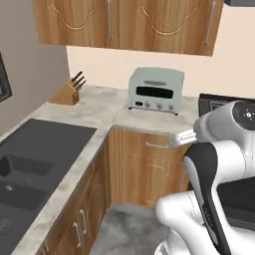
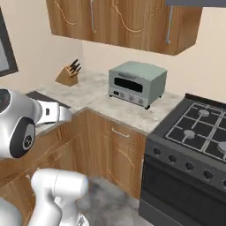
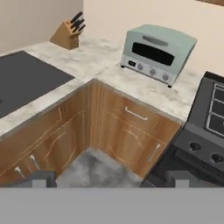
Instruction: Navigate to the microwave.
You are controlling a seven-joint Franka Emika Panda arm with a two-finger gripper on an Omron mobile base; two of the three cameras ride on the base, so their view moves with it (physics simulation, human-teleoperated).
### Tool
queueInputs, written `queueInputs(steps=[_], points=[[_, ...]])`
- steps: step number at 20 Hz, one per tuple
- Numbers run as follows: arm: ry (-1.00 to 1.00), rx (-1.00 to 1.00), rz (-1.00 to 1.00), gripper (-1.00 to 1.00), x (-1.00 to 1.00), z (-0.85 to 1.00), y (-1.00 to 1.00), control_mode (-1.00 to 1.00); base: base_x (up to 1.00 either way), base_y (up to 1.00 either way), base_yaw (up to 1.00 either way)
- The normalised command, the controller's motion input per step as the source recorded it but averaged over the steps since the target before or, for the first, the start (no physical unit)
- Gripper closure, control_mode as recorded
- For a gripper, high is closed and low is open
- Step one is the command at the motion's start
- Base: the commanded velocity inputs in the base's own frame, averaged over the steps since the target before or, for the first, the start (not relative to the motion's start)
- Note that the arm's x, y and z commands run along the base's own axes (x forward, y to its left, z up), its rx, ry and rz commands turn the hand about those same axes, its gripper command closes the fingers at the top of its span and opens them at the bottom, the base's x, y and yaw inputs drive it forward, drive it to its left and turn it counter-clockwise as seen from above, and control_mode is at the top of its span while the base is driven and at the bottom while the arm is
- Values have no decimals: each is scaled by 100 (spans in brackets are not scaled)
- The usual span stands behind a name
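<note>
- Corner of a pale marbled stone counter (image 1: 102,112) over wooden cabinets (image 3: 109,131); we face it from the grey floor (image 1: 124,229).
- On the counter we see a small pale grey-green toaster oven (image 1: 155,90) and, well apart to its left, a wooden knife block (image 1: 67,91) with dark handles.
- A black gas stove (image 2: 194,145) with a row of knobs stands to the right, touching the cabinets.
- A dark flat sink basin (image 1: 30,164) is set into the counter's left run.
- At the left edge we note a dark framed panel (image 2: 5,44) on the wall; we cannot tell whether it is the microwave.
- The gripper (image 3: 109,179) shows two small dark tips standing wide apart, holding nothing.
</note>
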Motion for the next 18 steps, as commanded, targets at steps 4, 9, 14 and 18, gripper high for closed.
queueInputs(steps=[4,9,14,18], points=[[0,0,0,-100,0,0,0,100,0,-1,-96],[0,0,0,-100,0,0,0,100,0,-80,-55],[0,0,0,-100,0,0,0,100,0,-100,-23],[0,0,0,-100,0,0,0,100,0,-100,-36]])
